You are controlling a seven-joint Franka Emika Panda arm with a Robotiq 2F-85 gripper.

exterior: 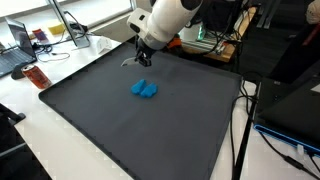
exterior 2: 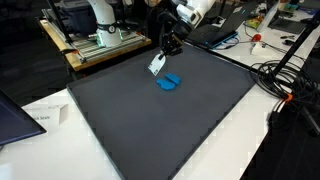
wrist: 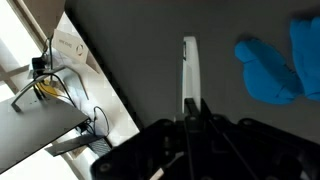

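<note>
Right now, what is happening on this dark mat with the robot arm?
The gripper is shut on a thin white object and holds it over the dark mat. A crumpled-looking blue object lies on the mat close by, apart from the gripper. The white object does not touch the mat.

This is a robotics lab. A large dark mat (exterior: pixel 120 130) covers a white table (exterior: pixel 40 145), and a laptop (exterior: pixel 14 48) sits on a cluttered desk at the far left. In an exterior view, the robot's base (exterior 2: pixel 98 18) stands on a metal-frame cart (exterior 2: pixel 100 47) at the far side. Loose cables (exterior 2: pixel 278 78) trail at the right.
</note>
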